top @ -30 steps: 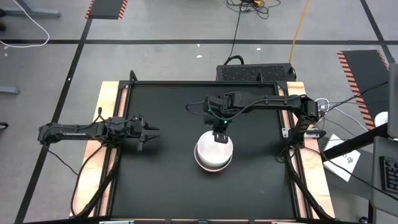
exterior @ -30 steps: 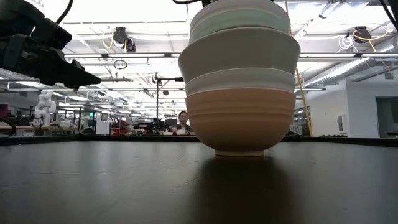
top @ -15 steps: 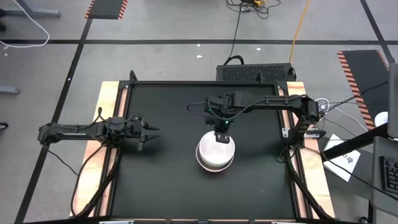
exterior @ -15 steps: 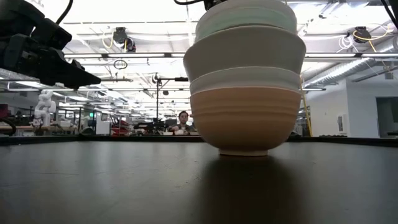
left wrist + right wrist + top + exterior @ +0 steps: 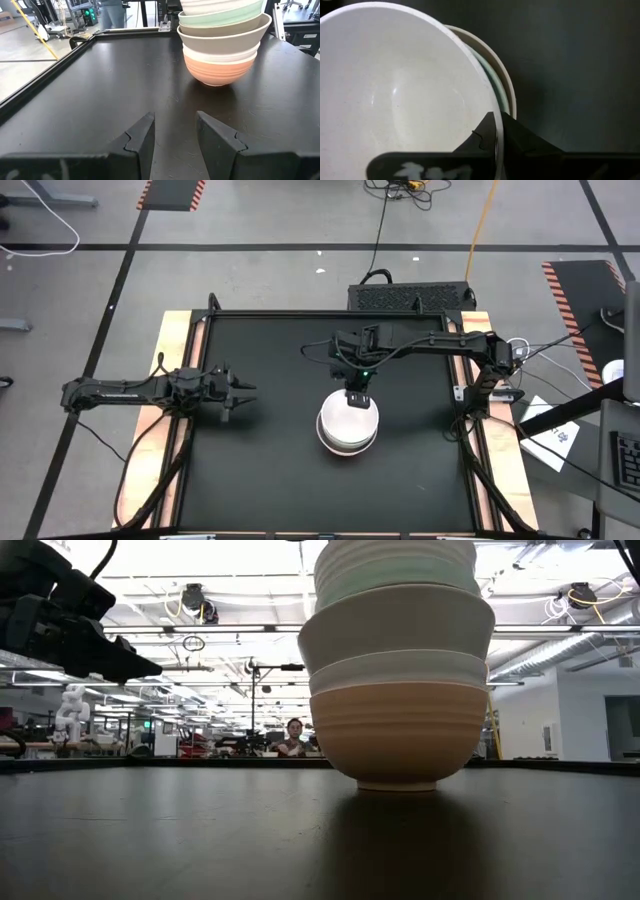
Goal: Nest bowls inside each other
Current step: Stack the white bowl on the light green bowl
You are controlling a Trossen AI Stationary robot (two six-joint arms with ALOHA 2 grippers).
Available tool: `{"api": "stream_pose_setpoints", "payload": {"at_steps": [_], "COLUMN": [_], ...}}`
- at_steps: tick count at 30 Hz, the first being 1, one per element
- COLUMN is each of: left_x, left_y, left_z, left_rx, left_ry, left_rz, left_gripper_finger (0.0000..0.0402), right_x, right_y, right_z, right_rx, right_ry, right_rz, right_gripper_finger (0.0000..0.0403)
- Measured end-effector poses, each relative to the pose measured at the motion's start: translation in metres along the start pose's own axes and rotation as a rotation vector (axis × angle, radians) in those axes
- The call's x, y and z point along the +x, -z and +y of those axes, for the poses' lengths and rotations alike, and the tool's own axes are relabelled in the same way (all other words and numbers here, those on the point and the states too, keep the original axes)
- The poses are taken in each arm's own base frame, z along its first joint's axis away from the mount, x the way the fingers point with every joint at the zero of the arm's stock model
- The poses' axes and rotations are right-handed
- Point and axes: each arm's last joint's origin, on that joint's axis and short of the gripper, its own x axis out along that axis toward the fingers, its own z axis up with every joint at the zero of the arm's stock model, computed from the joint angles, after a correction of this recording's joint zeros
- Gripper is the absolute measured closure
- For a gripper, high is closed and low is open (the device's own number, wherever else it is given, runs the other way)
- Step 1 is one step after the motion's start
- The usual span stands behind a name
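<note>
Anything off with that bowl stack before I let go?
The top white bowl sits off-centre: the right wrist view shows the mint green bowl and beige-grey rim as a crescent on one side only. The right gripper pinches its rim. The left gripper waits apart, open. No spill or damage visible.

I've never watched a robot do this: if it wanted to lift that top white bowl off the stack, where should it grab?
Probably by the thin rim, from above. The white round bowl sits upright, on top of the stack of bowls, so its edge is free. The right gripper pinches that rim already.
</note>
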Motion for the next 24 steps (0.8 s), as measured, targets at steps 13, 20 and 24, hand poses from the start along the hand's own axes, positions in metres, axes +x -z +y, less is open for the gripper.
{"api": "stream_pose_setpoints", "payload": {"at_steps": [13,20,24], "left_x": [0.0000,0.0000,0.0000], "left_y": [0.0021,0.0021,0.0021], "left_z": [-0.0002,-0.0002,-0.0002], "left_rx": [-0.002,-0.005,-0.005], "left_ry": [0.002,0.002,0.002], "left_rz": [0.022,0.021,0.021], "left_gripper_finger": [0.0256,0.0256,0.0256], "right_x": [-0.0002,0.0000,0.0014], "right_y": [0.0001,0.0002,0.0005], "right_z": [0.0005,-0.0016,-0.0024], "right_rx": [0.025,0.031,0.039], "right_ry": [-0.021,0.072,0.082], "right_rz": [0.000,0.001,0.011], "right_gripper_finger": [0.0403,0.0403,0.0403]}}
